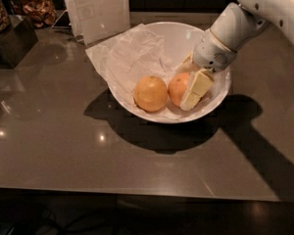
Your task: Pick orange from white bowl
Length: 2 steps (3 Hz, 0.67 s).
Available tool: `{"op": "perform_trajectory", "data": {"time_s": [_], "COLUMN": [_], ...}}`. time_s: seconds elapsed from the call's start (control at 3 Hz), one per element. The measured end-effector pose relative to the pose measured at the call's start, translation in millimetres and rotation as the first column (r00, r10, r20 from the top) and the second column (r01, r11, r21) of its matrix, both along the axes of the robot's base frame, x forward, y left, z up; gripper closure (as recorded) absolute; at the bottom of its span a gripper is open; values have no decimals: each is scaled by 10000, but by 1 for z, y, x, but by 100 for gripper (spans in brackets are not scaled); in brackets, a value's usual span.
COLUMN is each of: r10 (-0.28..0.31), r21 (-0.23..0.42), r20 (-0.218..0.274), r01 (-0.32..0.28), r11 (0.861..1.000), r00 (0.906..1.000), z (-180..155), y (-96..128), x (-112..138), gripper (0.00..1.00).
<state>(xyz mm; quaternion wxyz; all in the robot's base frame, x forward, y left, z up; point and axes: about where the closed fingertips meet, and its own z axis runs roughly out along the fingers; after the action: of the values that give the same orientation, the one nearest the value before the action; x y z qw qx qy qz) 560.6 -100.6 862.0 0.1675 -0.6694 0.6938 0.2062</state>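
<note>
The white bowl [179, 37], lined with crumpled white paper [132, 58], stands on the dark counter. Two fruits lie in it. The reddish orange [177, 88] is on the right and a paler yellow-orange fruit [150, 93] is on the left. My gripper [187, 84] reaches down into the bowl from the upper right. It is open and straddles the orange. One cream finger [196, 88] lies across the orange's right front. The other finger is mostly hidden behind the orange. The orange rests in the bowl.
A white upright card [100, 9] stands behind the bowl. A dark box [12, 40] and containers of snacks [36, 9] stand at the back left. The counter's front edge [137, 190] runs across the bottom.
</note>
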Motion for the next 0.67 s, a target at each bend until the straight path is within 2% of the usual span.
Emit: {"op": "perform_trajectory", "data": {"time_s": [0.33, 0.67], "r10": [228, 252], "r21": [164, 176], "r20": [-383, -402], "r01": [-222, -246], "r11": [9996, 9995], "r00": [9990, 9989], "z": [-15, -13], "y": [8, 9], "x": [7, 7], "gripper": [41, 64]}}
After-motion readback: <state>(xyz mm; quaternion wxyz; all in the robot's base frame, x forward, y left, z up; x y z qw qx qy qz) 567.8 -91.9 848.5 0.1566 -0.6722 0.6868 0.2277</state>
